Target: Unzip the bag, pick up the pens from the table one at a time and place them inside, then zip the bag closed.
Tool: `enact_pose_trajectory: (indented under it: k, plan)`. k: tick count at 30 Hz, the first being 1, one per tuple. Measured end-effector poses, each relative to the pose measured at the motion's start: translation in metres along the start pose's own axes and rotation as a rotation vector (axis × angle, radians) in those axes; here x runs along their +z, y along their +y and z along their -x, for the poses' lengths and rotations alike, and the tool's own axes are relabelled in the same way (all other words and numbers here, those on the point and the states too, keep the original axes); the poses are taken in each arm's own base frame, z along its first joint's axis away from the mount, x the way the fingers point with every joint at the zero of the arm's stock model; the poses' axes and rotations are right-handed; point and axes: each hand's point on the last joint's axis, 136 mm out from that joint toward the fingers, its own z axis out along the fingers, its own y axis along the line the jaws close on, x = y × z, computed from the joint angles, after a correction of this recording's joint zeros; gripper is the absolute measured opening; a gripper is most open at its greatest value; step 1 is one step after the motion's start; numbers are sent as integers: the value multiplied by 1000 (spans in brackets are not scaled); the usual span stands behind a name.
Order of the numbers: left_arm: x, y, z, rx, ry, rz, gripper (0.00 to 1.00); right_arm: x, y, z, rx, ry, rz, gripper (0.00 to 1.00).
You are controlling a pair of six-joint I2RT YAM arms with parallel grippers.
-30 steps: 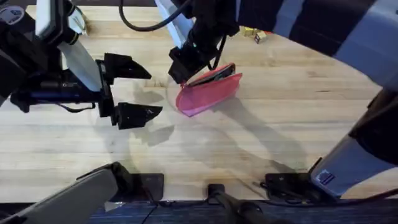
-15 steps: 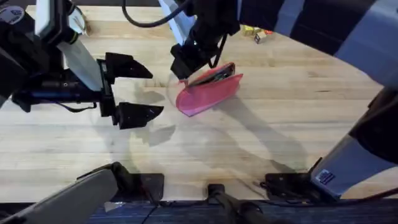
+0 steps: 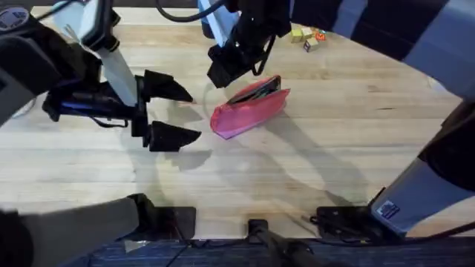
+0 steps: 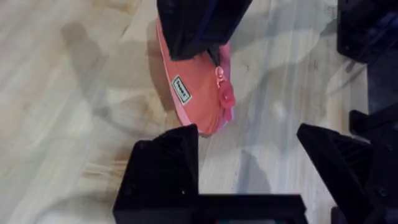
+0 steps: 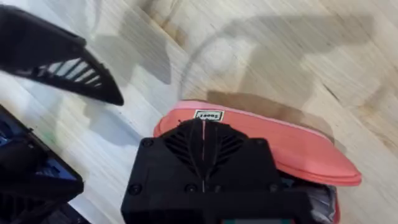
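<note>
While the left gripper (image 3: 177, 112) hangs over the table (image 3: 356, 126) with its two black fingers (image 3: 169, 87) spread wide and nothing between them, the right gripper (image 3: 231, 68) sits closed above the near-left end of the bag (image 3: 249, 113), its fingers pressed together in the right wrist view, where I cannot tell whether they pinch the zipper pull or just touch the fabric; in the left wrist view the left gripper's fingertips (image 4: 165, 163) frame the bag's end, one just beside the pink cloth, the other well apart from it; the bag is a soft pink oblong pouch lying at an angle near the middle of the tabletop, toward the far side; a small white label (image 4: 181, 89) is sewn on its side, and a pink zipper pull (image 4: 226, 98) hangs from the seam near the end facing the left gripper; along its top edge the zipper gapes open on the far-right half, showing dark contents (image 3: 261, 87) inside that are too indistinct to name; some small yellow and red objects (image 3: 307, 37) lie near the far edge of the light plank table, well apart from the bag
</note>
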Motion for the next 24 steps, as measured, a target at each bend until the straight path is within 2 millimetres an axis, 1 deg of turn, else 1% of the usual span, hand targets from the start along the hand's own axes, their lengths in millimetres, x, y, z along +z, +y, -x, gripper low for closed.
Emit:
enact_pose_trajectory:
  k: [7,10,16,19,23,24]
  plan:
    - [8,6,-13,-86,-5,-52,993,0,0,-3,2,13,-1,30]
    - [9,7,-14,-92,-6,-55,993,0,0,-10,7,40,-2,30]
    - [9,7,-14,-89,-5,-54,993,-1,-1,-14,10,59,-3,30]
    - [9,7,-14,-77,-6,-54,993,-13,2,-17,9,52,-3,30]
    - [9,7,-14,-60,-7,-53,994,-44,7,-17,1,3,0,35]
    - [8,8,-14,-60,-8,-52,995,-51,8,-18,1,-5,0,62]
